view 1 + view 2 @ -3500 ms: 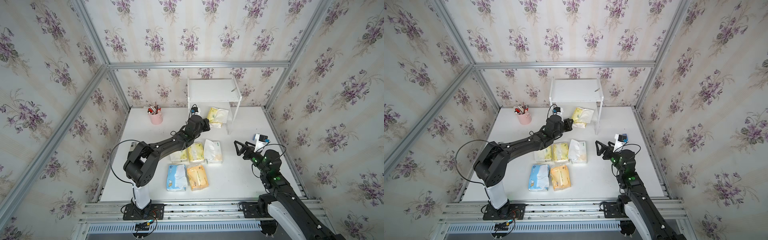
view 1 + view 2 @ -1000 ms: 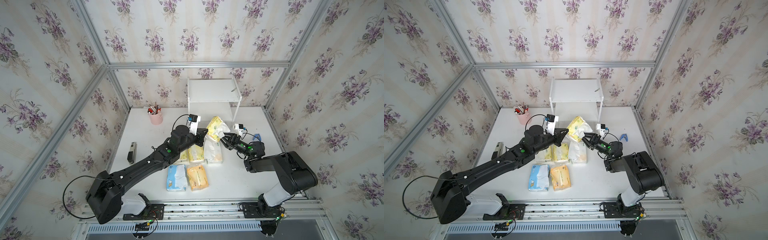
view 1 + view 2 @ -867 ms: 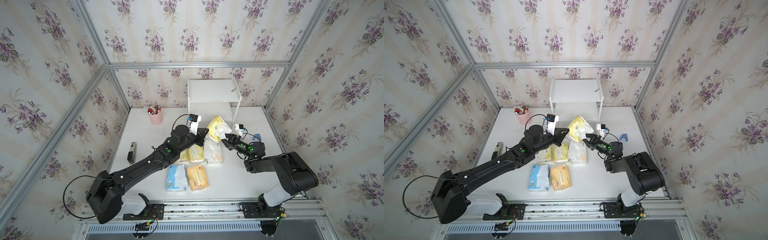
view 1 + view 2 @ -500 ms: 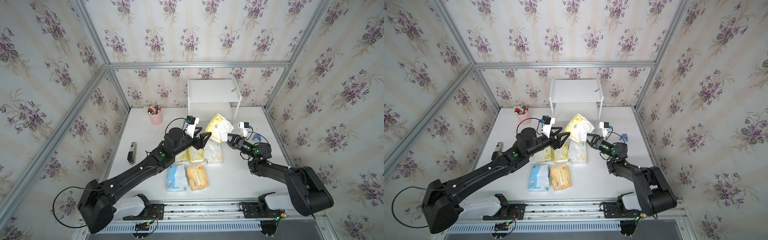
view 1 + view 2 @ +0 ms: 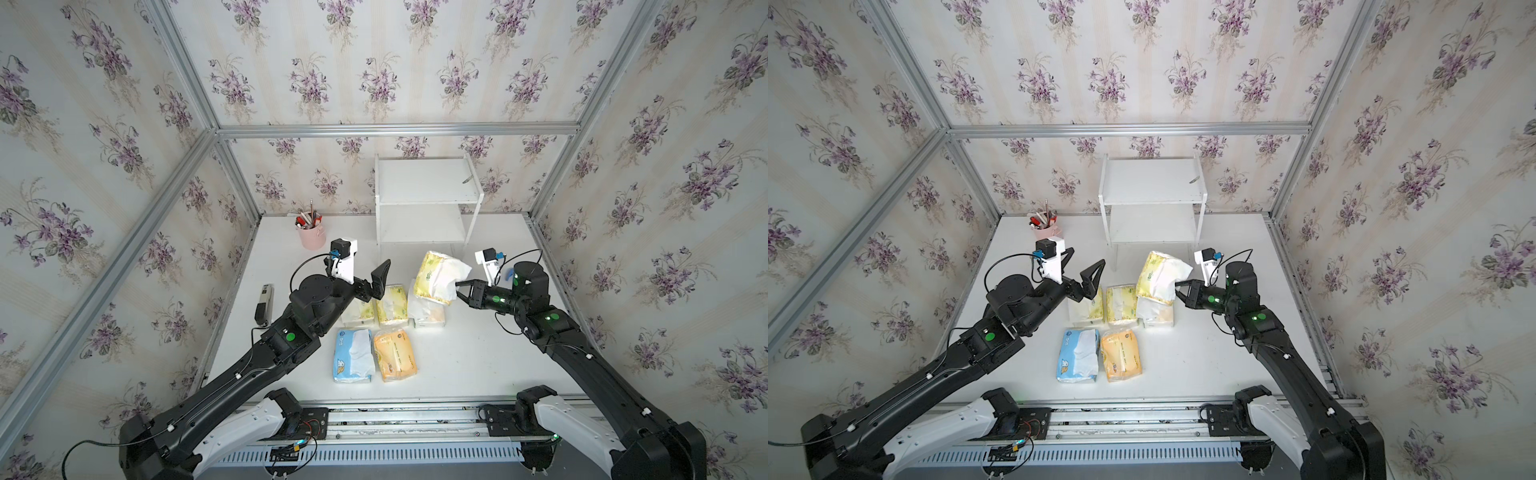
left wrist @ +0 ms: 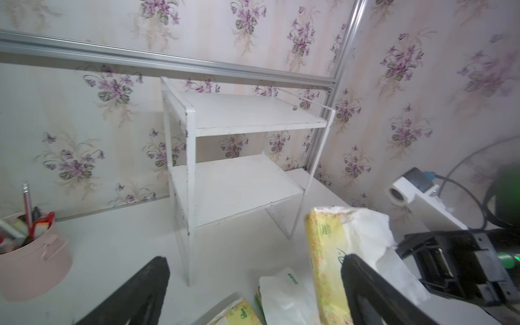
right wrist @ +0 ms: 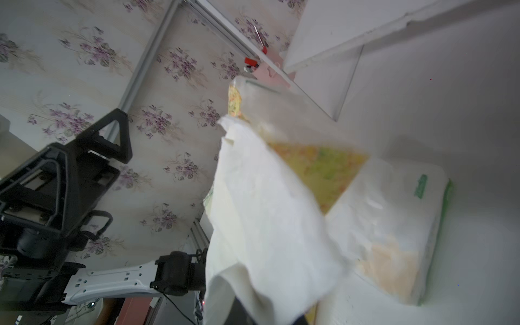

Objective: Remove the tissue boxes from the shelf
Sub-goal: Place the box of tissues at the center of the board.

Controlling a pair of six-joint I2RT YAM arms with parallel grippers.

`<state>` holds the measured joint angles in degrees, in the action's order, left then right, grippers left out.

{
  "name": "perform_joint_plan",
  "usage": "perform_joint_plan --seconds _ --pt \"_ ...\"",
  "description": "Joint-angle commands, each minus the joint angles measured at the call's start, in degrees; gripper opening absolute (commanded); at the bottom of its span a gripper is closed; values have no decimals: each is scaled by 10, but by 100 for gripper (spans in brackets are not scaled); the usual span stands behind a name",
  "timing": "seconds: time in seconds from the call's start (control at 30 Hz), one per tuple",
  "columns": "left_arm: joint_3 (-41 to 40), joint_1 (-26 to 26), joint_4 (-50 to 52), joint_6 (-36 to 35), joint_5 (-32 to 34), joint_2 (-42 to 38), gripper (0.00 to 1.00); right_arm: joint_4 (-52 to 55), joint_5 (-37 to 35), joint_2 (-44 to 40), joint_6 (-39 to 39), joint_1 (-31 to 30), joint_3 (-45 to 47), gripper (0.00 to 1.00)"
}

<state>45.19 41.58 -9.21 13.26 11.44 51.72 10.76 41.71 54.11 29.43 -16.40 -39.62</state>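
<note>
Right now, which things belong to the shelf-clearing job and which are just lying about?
Job: shelf; yellow pack held by right gripper; on the table, two yellow packs, white pack, blue pack, orange pack.
Lying about: pink pen cup; black device.

Both boards of the shelf (image 5: pixel 428 226) stand open at the front. Directly before the shelf, five tissue packs (image 5: pixel 390 305) crowd the table (image 5: pixel 478 357); a sixth pack (image 5: pixel 436 272), pinched by the right gripper (image 5: pixel 458 287), hangs over them. The left gripper (image 5: pixel 1084 261), jaws wide, hovers beside them. A pen cup (image 5: pixel 311 239) flanks the shelf. Table farther from the shelf lies free.
</note>
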Motion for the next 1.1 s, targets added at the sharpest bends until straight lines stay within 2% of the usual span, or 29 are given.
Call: perform_joint_plan --seconds 0.0,0.1,0.27,0.4,0.77,0.87,1.07 --pt "-13 -7 22 -16 110 -17 99 204 -20 -21 -76 -2 -15 0" --pt "-24 -23 31 6 145 -30 99 265 -29 -39 -82 -12 -11 0" --pt "-26 -52 54 21 146 -37 99 296 -52 -29 -69 -75 34 0" --pt "-28 -61 67 26 148 -41 99 259 -64 3 -55 -120 59 0" --pt "-29 -77 90 37 135 -54 99 141 -73 97 -52 -124 99 0" --pt "-28 -80 92 35 132 -55 99 133 -95 103 -45 -124 108 6" --pt "-28 -86 96 34 132 -51 99 124 -131 92 -26 -124 112 32"
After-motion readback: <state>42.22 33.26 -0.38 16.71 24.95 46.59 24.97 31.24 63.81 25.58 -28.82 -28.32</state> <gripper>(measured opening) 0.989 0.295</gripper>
